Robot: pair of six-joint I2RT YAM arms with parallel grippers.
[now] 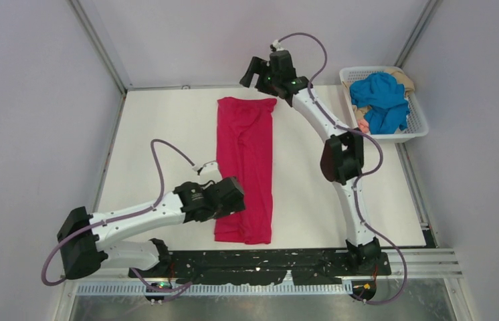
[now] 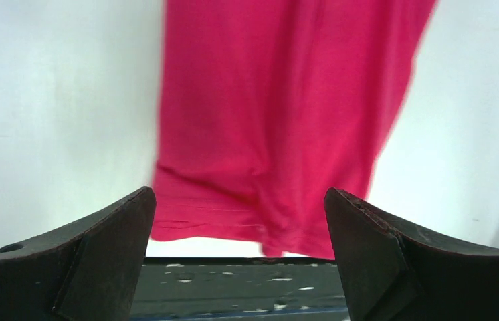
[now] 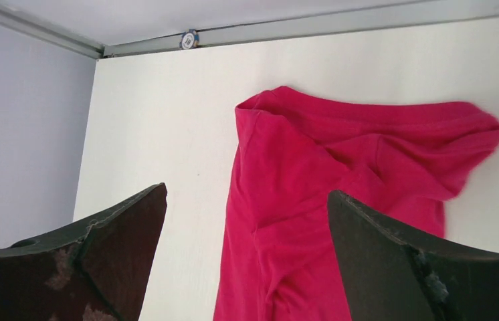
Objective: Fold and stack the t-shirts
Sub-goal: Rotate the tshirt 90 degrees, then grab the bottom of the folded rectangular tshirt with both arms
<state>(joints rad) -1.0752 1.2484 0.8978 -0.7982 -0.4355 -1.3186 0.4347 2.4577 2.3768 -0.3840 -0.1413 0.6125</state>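
**Folding first shirt, at least three left in basket**

Left wrist: left gripper [image 2: 240,200] fingers spread wide, nothing between them. They sit just off the near hem of the crimson shirt [image 2: 267,100], which runs away from the camera.

Right wrist: right gripper [image 3: 247,200] also open and empty, hovering by the shirt's far end, which is bunched and wrinkled.

Top: the crimson shirt lies as a narrow strip mid-table [image 1: 166,134], long axis near-to-far, hem toward the arm bases. Sides look folded in; end-to-end folds are likely still due. Blue shirt, beige shirt and pink shirt lie crumpled in the basket [image 1: 421,128], far right. No stack yet.
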